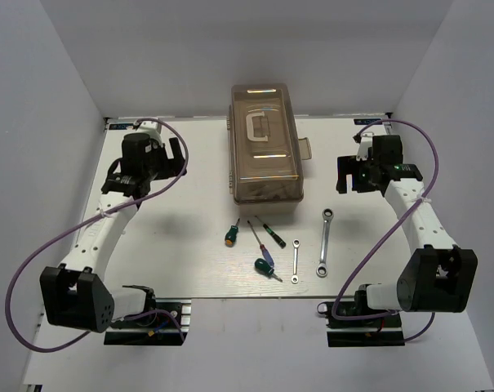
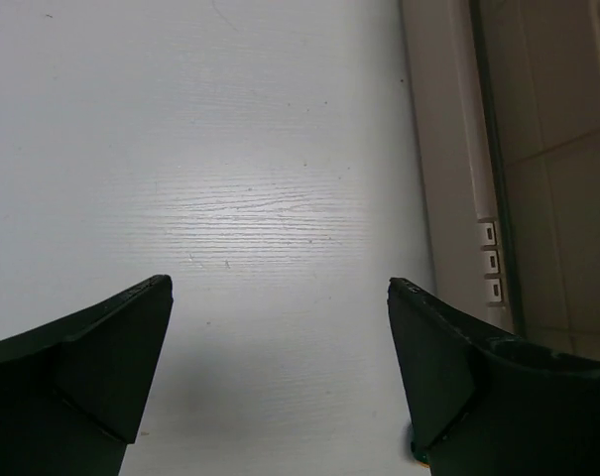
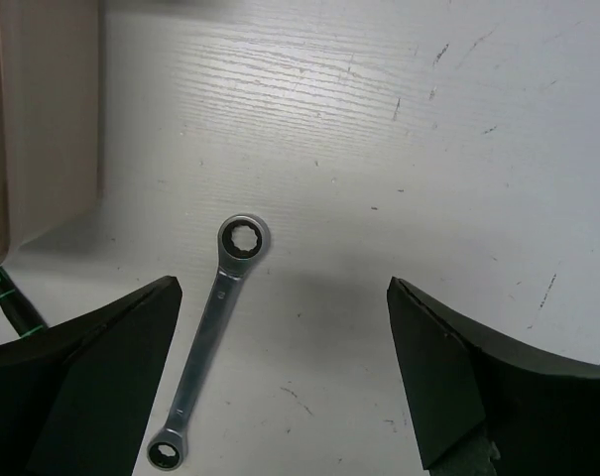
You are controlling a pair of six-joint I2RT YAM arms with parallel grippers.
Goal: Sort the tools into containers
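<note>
The tools lie in a loose row in front of the closed toolbox: a stubby green-handled screwdriver, a thin purple one, a black-handled one, a second green one, a small silver wrench and a larger wrench. My left gripper hangs open over bare table left of the box, its jaws holding nothing. My right gripper is open right of the box. The larger wrench lies on the table near it, untouched.
The toolbox has a translucent brown lid and a white handle; its side wall runs along the right of the left wrist view, and its corner shows in the right wrist view. White walls enclose the table.
</note>
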